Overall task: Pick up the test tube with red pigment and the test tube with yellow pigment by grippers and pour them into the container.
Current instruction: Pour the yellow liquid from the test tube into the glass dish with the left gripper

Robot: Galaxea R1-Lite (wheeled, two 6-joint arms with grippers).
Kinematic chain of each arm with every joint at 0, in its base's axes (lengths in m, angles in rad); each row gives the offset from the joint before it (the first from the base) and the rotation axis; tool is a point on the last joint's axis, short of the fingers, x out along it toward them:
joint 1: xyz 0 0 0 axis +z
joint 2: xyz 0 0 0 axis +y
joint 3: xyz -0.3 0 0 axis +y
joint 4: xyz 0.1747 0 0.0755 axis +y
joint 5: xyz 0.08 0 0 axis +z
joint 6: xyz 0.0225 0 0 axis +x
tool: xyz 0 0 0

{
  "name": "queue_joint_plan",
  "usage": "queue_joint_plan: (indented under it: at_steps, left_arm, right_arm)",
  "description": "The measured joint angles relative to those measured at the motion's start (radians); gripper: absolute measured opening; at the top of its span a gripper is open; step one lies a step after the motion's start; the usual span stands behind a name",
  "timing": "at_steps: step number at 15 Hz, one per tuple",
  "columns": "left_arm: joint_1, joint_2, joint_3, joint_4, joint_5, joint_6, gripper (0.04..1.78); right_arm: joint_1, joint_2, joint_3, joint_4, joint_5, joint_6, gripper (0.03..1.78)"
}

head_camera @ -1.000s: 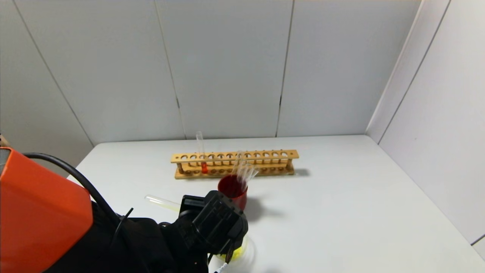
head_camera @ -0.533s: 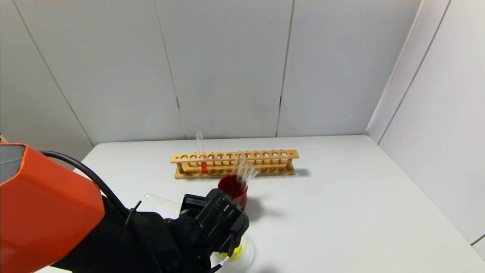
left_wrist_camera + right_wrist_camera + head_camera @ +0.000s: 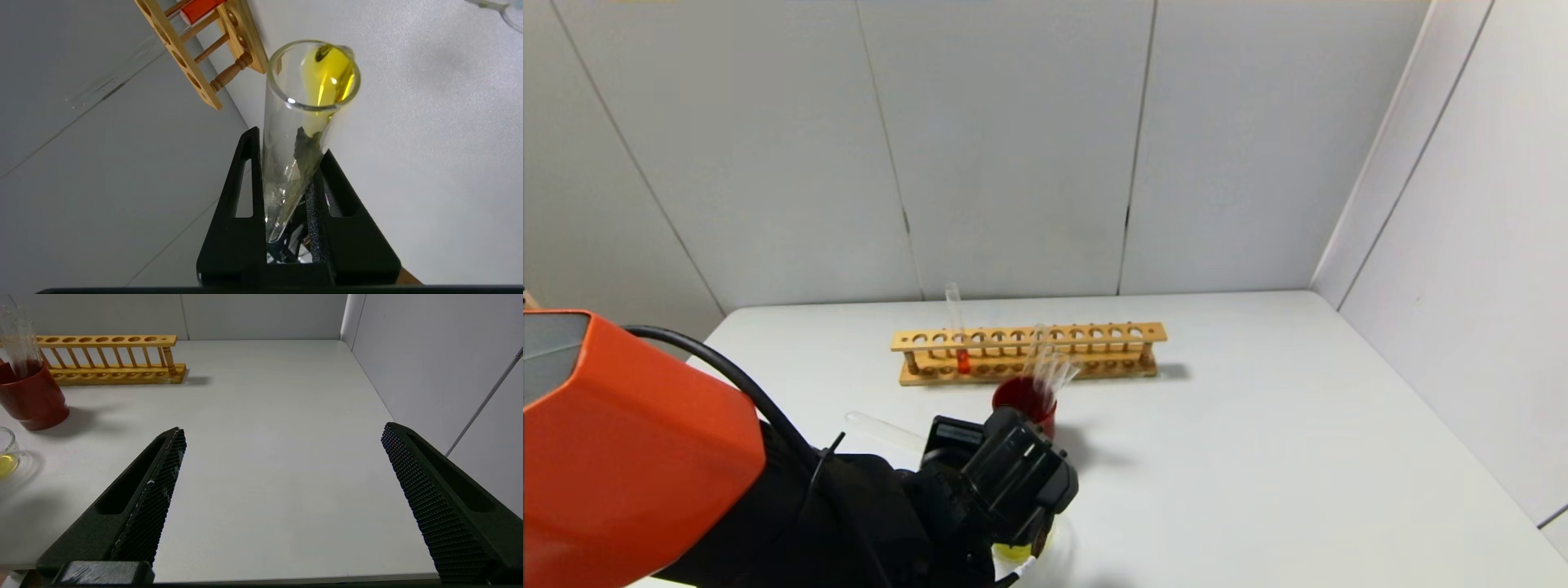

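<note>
My left gripper (image 3: 286, 179) is clamped on the test tube with yellow pigment (image 3: 304, 122), black fingers (image 3: 245, 196) pinching its upper body; in the left wrist view the open mouth faces the camera with yellow liquid pooled near the rim, so the tube is tipped well off upright. In the head view the left arm fills the near left, its wrist (image 3: 1013, 482) low over the container (image 3: 1045, 543), which sits on the table (image 3: 1258, 457) at the near edge with yellow liquid in it; I can't tell whether the tube's mouth is right over it, the wrist hides that. In the right wrist view the container (image 3: 6, 457) is just in front of the red cup (image 3: 30, 400). The test tube with red pigment (image 3: 957, 331) stands upright in the wooden rack (image 3: 1029, 353), toward its left end, well apart from the left gripper. Red cup (image 3: 1023, 404) sits just in front of the rack with clear tubes (image 3: 1049, 367) leaning in it. My right gripper (image 3: 282, 498) hangs over the near right of the table, fingers spread wide with nothing between them.
</note>
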Motion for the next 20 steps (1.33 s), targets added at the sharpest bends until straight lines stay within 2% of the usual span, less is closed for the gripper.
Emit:
queue_joint_plan:
  at_steps: [9,20]
  left_arm:
    - [-0.039,0.014,-0.02,0.06,0.067,0.008,0.33]
    - [-0.068,0.055,-0.046,0.078,0.085,0.005,0.33]
  right_arm:
    - [0.0,0.0,0.0,0.0,0.0,0.0,1.75]
    - [0.0,0.0,0.0,0.0,0.0,0.0,1.75]
